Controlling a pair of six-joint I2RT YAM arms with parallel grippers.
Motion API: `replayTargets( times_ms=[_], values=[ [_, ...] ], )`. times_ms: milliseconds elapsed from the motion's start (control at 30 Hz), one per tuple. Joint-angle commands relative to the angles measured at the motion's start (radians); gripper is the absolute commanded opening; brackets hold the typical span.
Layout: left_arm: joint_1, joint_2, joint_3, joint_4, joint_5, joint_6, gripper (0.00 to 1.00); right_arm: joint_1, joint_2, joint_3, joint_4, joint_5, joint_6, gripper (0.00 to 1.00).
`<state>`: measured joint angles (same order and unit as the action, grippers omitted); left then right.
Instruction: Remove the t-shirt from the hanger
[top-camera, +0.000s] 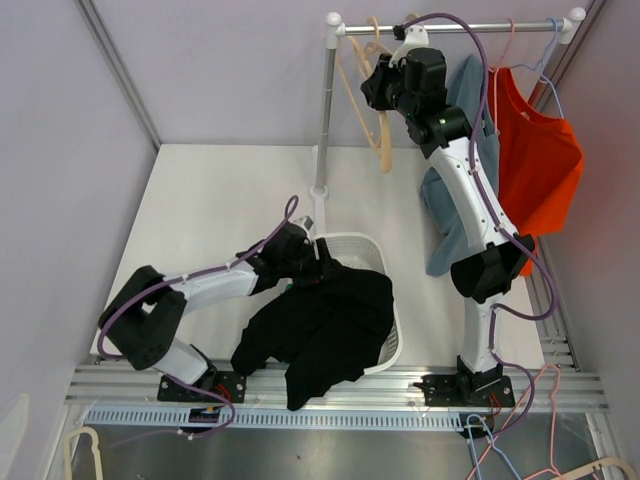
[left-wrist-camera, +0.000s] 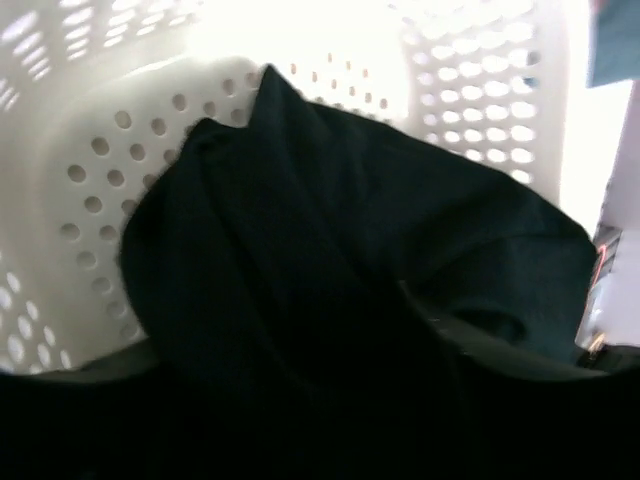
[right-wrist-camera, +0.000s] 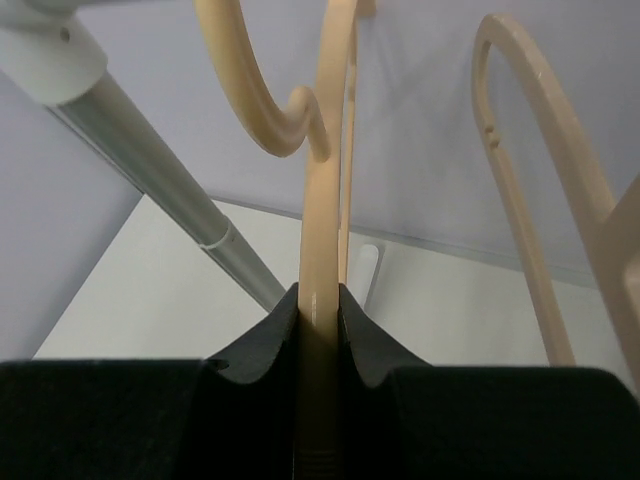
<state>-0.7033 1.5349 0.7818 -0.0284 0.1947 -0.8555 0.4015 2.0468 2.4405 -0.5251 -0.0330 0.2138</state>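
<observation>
The white desk (top-camera: 220, 200) carries a garment rack (top-camera: 325, 110). Its pole stands at the middle of the far edge and its rail runs toward the far right corner.

The black t-shirt (top-camera: 320, 330) is off any hanger. It lies heaped in a white perforated laundry basket (top-camera: 366, 245) at the middle of the near edge, with part of it spilling over the basket's near rim toward the arm bases. In the left wrist view the dark cloth (left-wrist-camera: 350, 280) fills most of the frame against the basket wall (left-wrist-camera: 80, 180).

An orange garment (top-camera: 535, 150) and a blue garment (top-camera: 440, 245) hang from the rail near the far right corner.

A bare beige hanger (top-camera: 378, 135) hangs from the rail just right of the pole. The right end effector (top-camera: 375, 90) is clenched on it, and its wrist camera shows both fingers pressed against the hanger's shaft (right-wrist-camera: 325, 150). 1 more beige hanger (right-wrist-camera: 540, 150) hangs just beside it.

The left end effector (top-camera: 315, 262) sits at the basket's left rim, touching the t-shirt. Its fingers are buried in cloth, but it is open, not grasping.
</observation>
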Motion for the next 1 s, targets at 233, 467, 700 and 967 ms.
replayTargets(
  times_ms=[233, 467, 700, 967],
  values=[
    [-0.099, -0.435, 0.273, -0.241, -0.236, 0.268, 0.99, -0.004, -0.122, -0.064, -0.001, 0.068, -0.019, 0.48],
    [-0.131, -0.601, 0.369, -0.454, -0.218, 0.354, 1.00, -0.004, -0.289, -0.138, -0.019, 0.156, -0.047, 0.83],
    [-0.160, -0.656, 0.200, -0.718, -0.250, 0.328, 1.00, -0.010, -0.448, -0.184, -0.153, 0.286, -0.085, 0.99],
    [-0.256, -0.722, -0.084, -0.711, -0.187, 0.221, 1.00, -0.160, -0.507, -0.235, -0.269, 0.423, -0.051, 1.00]
  ],
)
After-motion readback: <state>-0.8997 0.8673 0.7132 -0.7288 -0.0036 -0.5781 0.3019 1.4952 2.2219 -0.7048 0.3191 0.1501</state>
